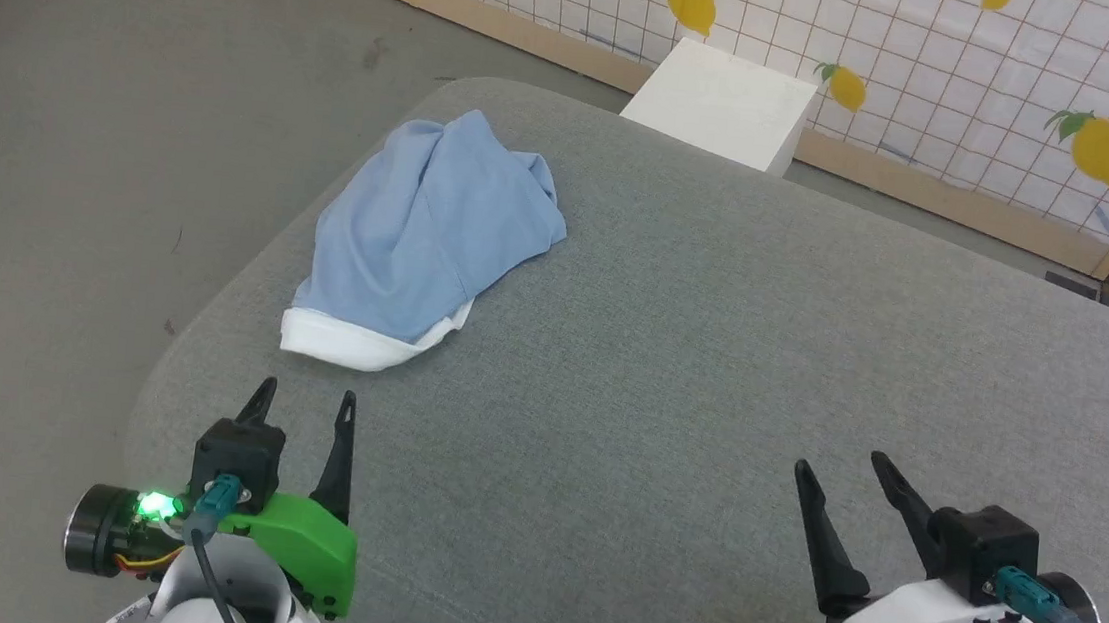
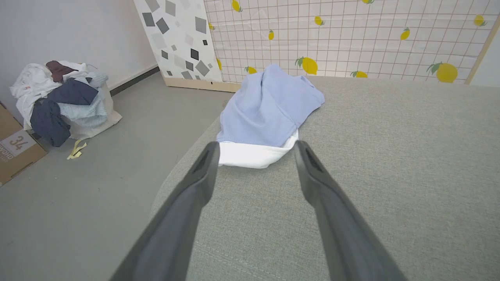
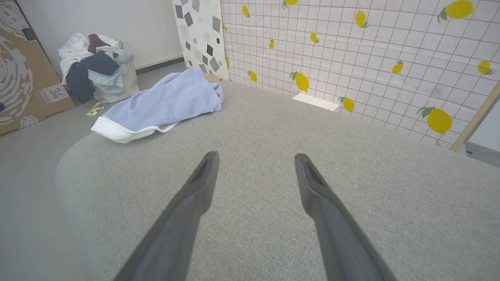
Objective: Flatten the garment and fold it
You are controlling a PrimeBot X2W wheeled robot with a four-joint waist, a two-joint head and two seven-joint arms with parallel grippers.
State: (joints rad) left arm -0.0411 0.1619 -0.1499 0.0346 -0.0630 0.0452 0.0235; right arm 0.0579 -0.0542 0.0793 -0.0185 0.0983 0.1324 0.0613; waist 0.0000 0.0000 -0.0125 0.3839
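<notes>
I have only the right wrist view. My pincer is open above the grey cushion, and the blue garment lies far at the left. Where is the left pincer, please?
Observer: In the head view the left pincer is open over the cushion, a little short of the white edge of the garment, not touching it.
Operator: Is it aimed at the garment?
Observer: Yes. In the left wrist view the white edge lies straight ahead, framed between its two fingers.
</notes>
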